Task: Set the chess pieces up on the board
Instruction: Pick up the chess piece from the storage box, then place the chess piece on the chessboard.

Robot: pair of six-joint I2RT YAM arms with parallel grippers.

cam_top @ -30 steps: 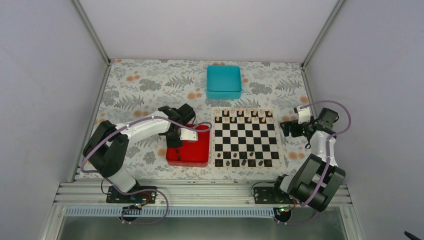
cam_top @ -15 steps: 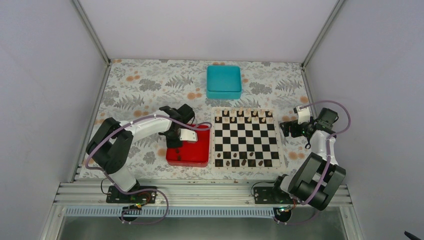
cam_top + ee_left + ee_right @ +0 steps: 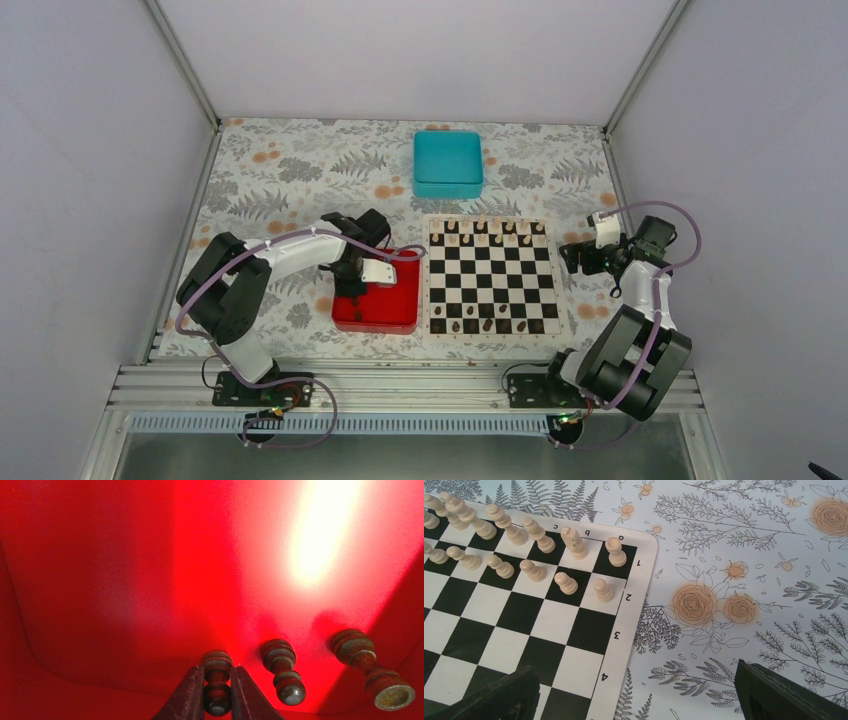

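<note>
My left gripper (image 3: pixel 352 290) is down inside the red tray (image 3: pixel 395 312). In the left wrist view its two fingers press on both sides of a dark chess piece (image 3: pixel 217 659), a pawn lying on the tray floor, so the left gripper (image 3: pixel 217 671) is shut on it. Two more dark pieces (image 3: pixel 282 672) (image 3: pixel 372 667) lie beside it to the right. The board (image 3: pixel 490 275) has several dark pieces (image 3: pixel 487 325) on its near rows. My right gripper (image 3: pixel 572 258) hangs open over the board's right edge (image 3: pixel 621 630), the right gripper (image 3: pixel 639 700) holding nothing.
Cream pieces (image 3: pixel 569 582) fill the board's two far rows (image 3: pixel 490 230). A teal box (image 3: pixel 448 163) stands behind the board. The tray's walls (image 3: pixel 20 630) close in around my left fingers. Flowered cloth (image 3: pixel 744 580) lies right of the board.
My left gripper's fingers have closed in on the dark pawn in the tray, and the left arm shifted slightly. The right arm has not moved.
</note>
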